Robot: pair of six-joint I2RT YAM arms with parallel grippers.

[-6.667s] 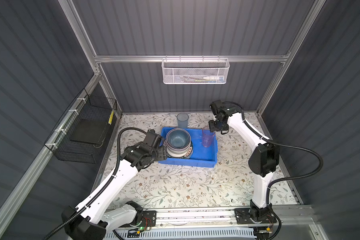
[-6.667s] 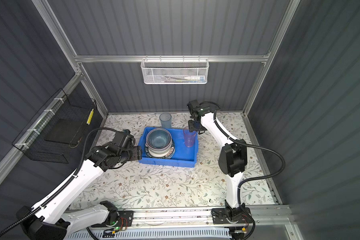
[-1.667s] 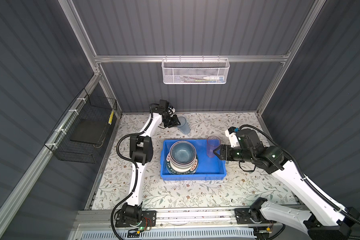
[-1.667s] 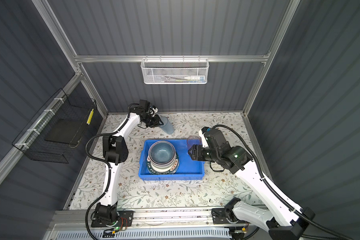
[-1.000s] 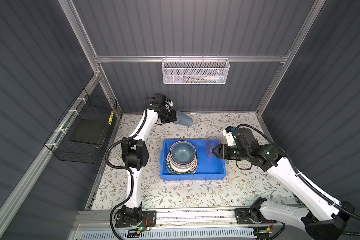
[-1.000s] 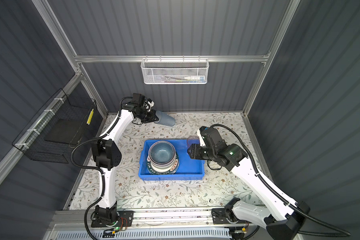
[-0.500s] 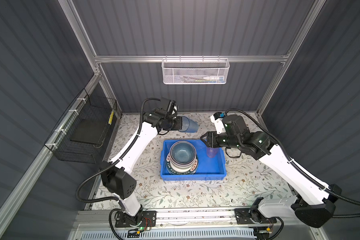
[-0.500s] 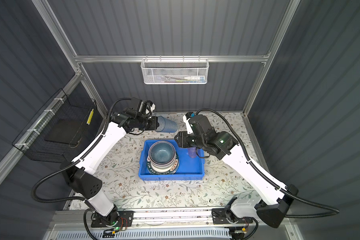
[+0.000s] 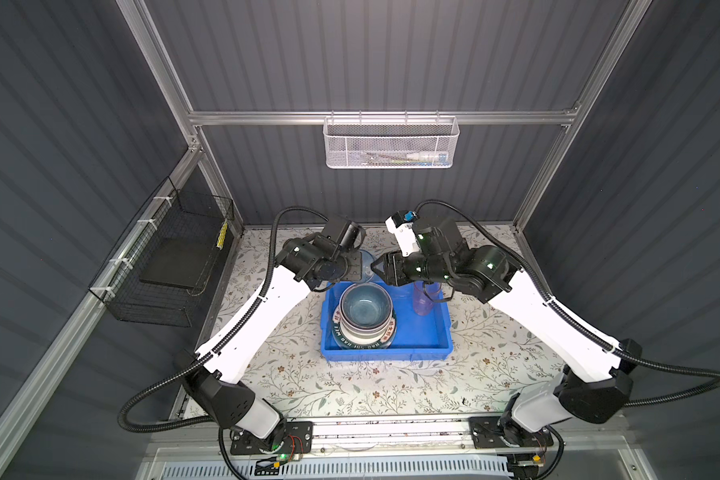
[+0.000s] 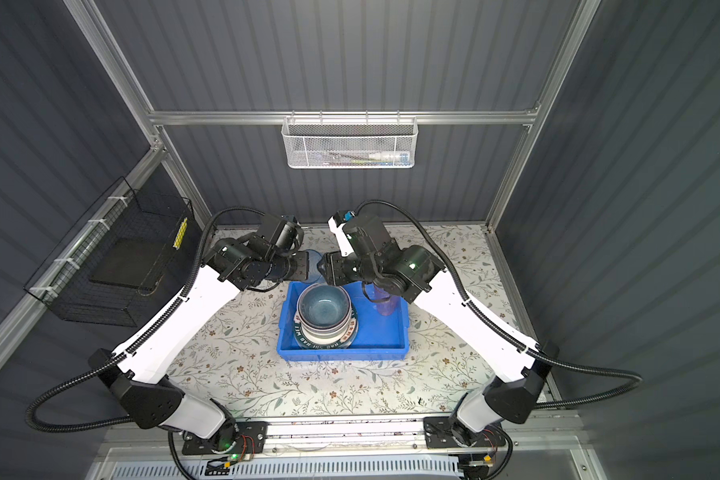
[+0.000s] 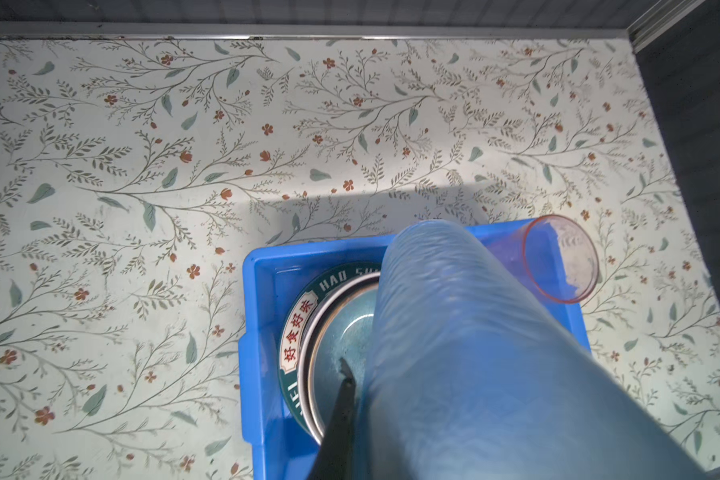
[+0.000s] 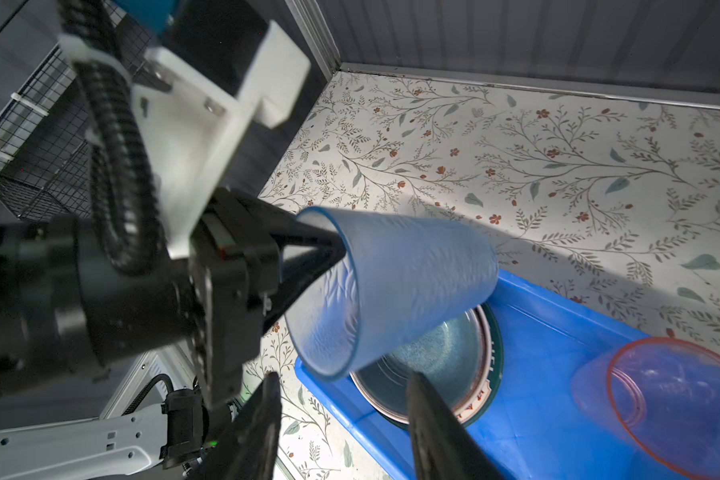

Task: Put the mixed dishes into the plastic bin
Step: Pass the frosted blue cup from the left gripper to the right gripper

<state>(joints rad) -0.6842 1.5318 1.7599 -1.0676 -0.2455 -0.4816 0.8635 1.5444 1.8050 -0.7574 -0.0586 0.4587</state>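
Note:
My left gripper (image 9: 360, 268) (image 10: 306, 266) is shut on the rim of a translucent blue tumbler (image 9: 367, 266) (image 10: 313, 262) (image 11: 474, 332) (image 12: 391, 282), which lies on its side in the air over the far edge of the plastic bin (image 9: 429, 332) (image 10: 383, 332) (image 11: 252, 332) (image 12: 558, 332). My right gripper (image 9: 377, 268) (image 10: 323, 266) (image 12: 344, 378) faces it, open, with its fingertips just short of the tumbler's closed end. In the bin a dark-blue bowl (image 9: 366, 306) (image 10: 324, 309) tops a stack on a lettered-rim plate (image 9: 360, 341) (image 11: 304, 307). A pink tumbler (image 9: 424, 301) (image 10: 385, 301) (image 11: 558, 257) (image 12: 674, 395) stands beside the stack.
A black wire basket (image 9: 171, 266) hangs on the left wall and a white mesh basket (image 9: 391, 143) on the back wall. Both arms meet over the bin's far side, above the floral tabletop (image 9: 350, 386).
The left arm swung the blue tumbler from behind the bin to above the bin's far edge. The right gripper left the pink tumbler, rose toward the blue one, and its jaws narrowed somewhat.

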